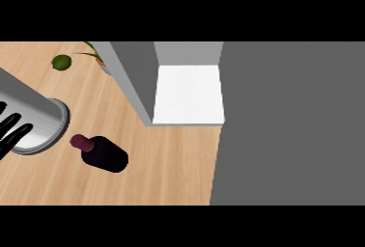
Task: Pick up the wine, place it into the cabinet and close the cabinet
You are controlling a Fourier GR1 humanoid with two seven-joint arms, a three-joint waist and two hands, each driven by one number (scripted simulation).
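1. The left hand (10,129) is cut off by the left edge of the frame. Only its black fingers show, and the palm and thumb are hard to make out.
2. The right hand and its forearm appear nowhere in the frame.
3. A broad grey panel (292,125) fills the right side from top to bottom. It hides whatever lies under it, and I cannot tell which part of the cabinet it is.
4. A green-and-orange stem (95,54) peeks out at the top, beside the cabinet's grey side wall (135,77), and most of it is hidden.
5. The wine bottle (105,155) is dark, but its outline is clear. With its maroon cap (80,142) pointing to the upper left, I cannot tell whether it stands or lies.
6. A grey cylindrical object runs from the upper left edge down to a round grey rim, with the hand below and left of it.
7. The fingers are straight and spread and hold nothing.
8. The bottle rests on the wooden counter (164,164), lower left of centre. It is just right of the grey object's rim, apart from the fingers and outside the cabinet.
9. The cabinet's white floor (189,94) is bare, and it sits above and to the right of the bottle.
10. A small green fruit (62,61) lies in the upper left.
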